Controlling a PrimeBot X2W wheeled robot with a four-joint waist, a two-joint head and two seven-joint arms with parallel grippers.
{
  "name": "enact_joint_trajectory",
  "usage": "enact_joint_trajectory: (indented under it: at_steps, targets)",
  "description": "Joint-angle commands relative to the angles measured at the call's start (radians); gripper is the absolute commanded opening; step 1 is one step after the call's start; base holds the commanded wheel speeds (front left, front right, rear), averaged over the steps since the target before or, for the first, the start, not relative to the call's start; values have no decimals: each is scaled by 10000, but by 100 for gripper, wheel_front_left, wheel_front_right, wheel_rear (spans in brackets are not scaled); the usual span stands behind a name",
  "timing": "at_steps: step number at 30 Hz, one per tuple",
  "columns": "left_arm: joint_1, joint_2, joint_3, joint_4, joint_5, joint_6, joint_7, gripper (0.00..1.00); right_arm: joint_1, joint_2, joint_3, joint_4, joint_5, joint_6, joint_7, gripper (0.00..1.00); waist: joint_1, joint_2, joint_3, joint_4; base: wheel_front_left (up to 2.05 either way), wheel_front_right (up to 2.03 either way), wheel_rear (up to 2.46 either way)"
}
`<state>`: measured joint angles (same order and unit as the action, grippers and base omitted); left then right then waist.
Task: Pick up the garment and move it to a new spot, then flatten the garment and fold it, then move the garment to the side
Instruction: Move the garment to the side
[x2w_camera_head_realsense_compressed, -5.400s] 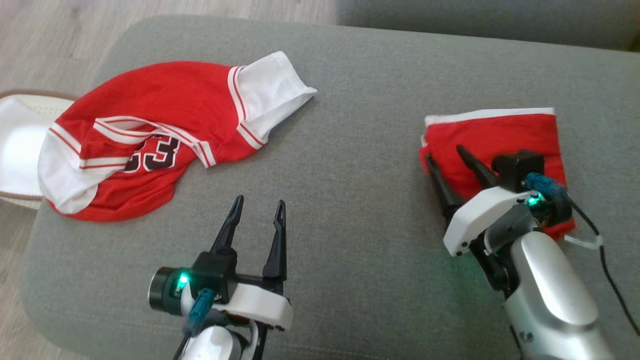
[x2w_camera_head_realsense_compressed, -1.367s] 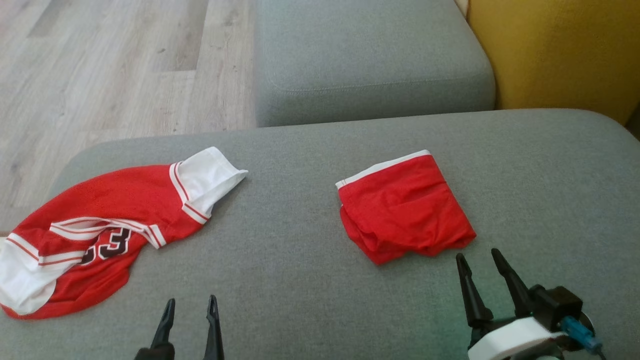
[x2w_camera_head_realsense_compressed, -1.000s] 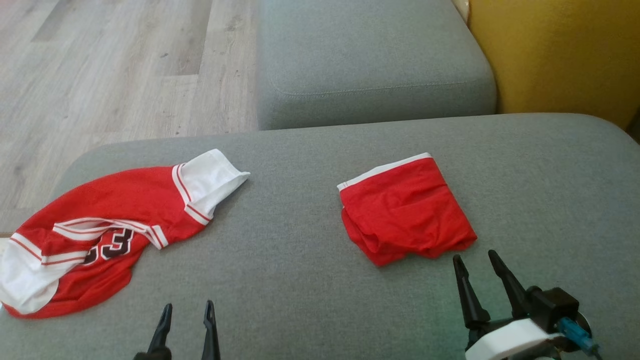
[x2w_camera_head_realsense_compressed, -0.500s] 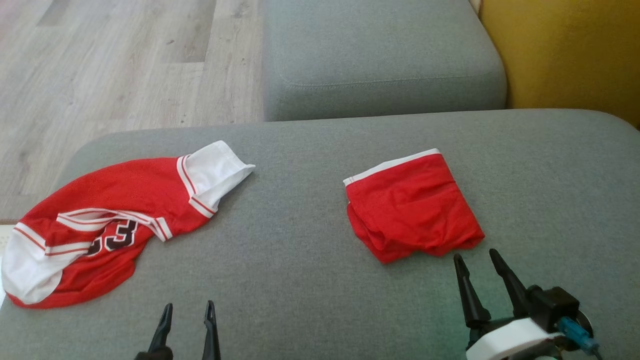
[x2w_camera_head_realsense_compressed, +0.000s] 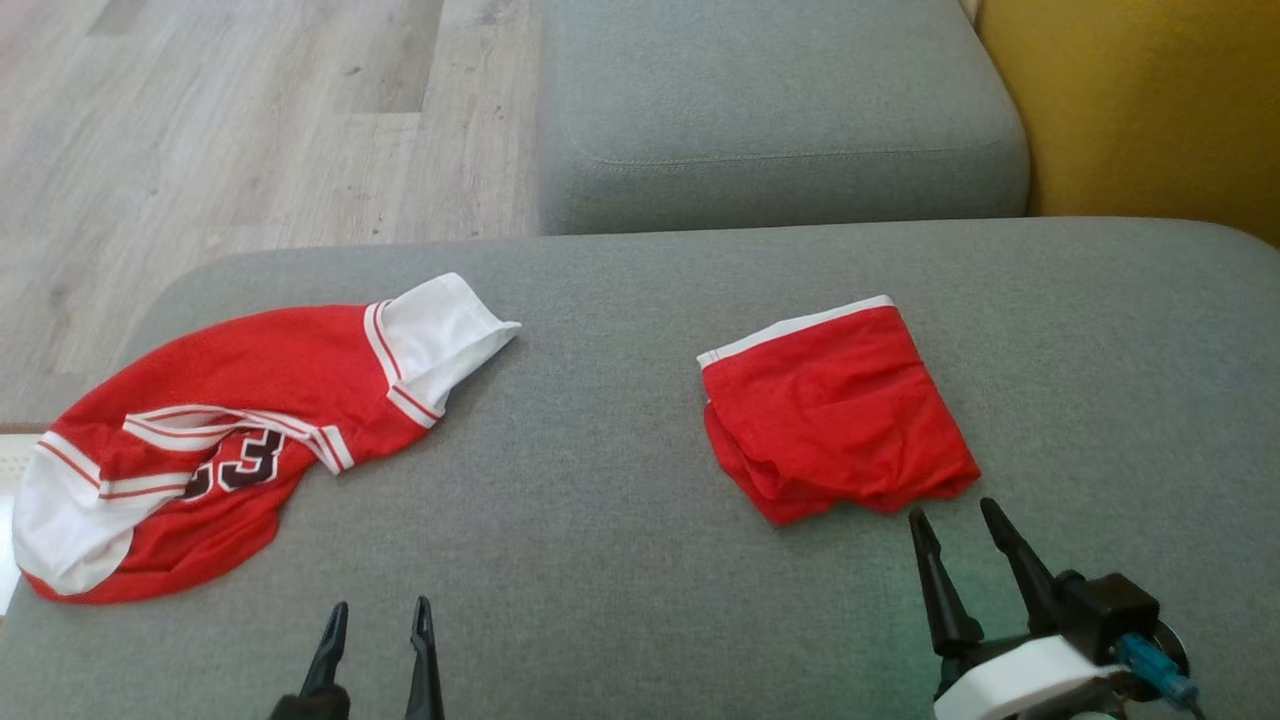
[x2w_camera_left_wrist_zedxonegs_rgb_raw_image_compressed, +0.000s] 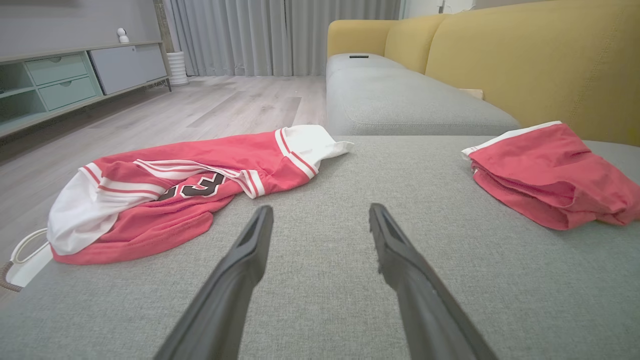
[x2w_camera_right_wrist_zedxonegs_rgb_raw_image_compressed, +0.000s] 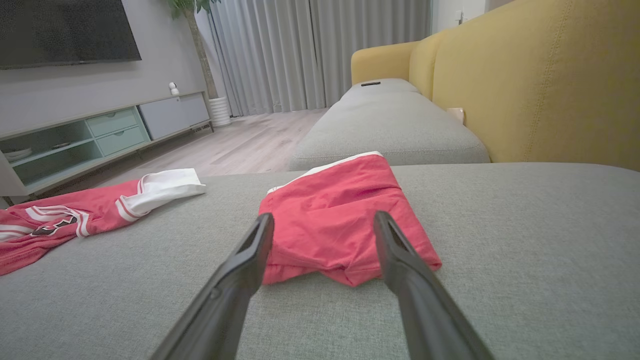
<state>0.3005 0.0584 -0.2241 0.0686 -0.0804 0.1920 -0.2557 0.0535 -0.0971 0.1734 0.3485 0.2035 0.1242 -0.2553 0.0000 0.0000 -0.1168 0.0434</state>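
Note:
A folded red garment (x2w_camera_head_realsense_compressed: 835, 410) with a white band lies flat on the right half of the grey cushion (x2w_camera_head_realsense_compressed: 620, 560). A crumpled red and white jersey (x2w_camera_head_realsense_compressed: 230, 430) with a dark number lies at the cushion's left end. My right gripper (x2w_camera_head_realsense_compressed: 952, 510) stands open just short of the folded garment's near edge, touching nothing. In the right wrist view the folded garment (x2w_camera_right_wrist_zedxonegs_rgb_raw_image_compressed: 330, 210) sits straight ahead of the open fingers (x2w_camera_right_wrist_zedxonegs_rgb_raw_image_compressed: 324, 217). My left gripper (x2w_camera_head_realsense_compressed: 381, 605) is open and empty at the near edge, with the jersey (x2w_camera_left_wrist_zedxonegs_rgb_raw_image_compressed: 190, 185) ahead to its left.
A second grey cushion (x2w_camera_head_realsense_compressed: 780, 110) adjoins the far side, with a yellow sofa back (x2w_camera_head_realsense_compressed: 1140, 100) to the right. Wood floor (x2w_camera_head_realsense_compressed: 220, 130) lies beyond the left end. A white rope-rimmed object (x2w_camera_left_wrist_zedxonegs_rgb_raw_image_compressed: 22, 260) sits on the floor under the jersey's end.
Five seconds ago my right gripper lay over the folded garment; it now stands back from it, open. The head camera has lifted and drifted, shifting the whole picture. Both garments lie still.

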Motion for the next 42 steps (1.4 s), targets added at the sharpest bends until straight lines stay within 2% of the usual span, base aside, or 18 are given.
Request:
enact_joint_trajectory:
  at_steps: [1,8,15,19,20,23,33,42]
  targets:
    - [-574,-81,224,-274,41,-5,-61,100,-387,-79,139,-312,-67,65,-65,100,0,0,8,34,0,0,0]
    - [-641,-81,132,-262,48,32,-61,100,-454,-93,0,-235,297,65,-65,100,0,0,96,149,0,0,0]
    - [-814,-81,22,-383,124,27,-61,100,-1098,-520,-7,127,650,65,-65,100,0,0,384,212,0,0,0]
    - [-1068,-81,-150,-469,221,-62,-61,100,-2034,-1160,257,910,1167,65,-2,100,0,0,706,308,0,0,0]
    - [-1226,-81,-267,-520,257,-97,-61,100,-2563,-1521,425,1325,1584,65,260,100,0,0,872,401,0,0,0]
    - [-1462,-81,-462,-559,295,-141,-61,100,-3276,-2077,729,1832,2396,65,865,100,0,0,1080,589,0,0,0]
    - [-2273,-81,-1160,-645,220,-76,-61,100,-5228,-4114,2368,2958,4688,65,2993,100,0,0,2141,1126,0,0,0]
    - [-3099,-81,-1830,-496,98,-10,-61,100,-6177,-5049,3698,3657,6076,65,3967,100,0,0,2948,1610,0,0,0]
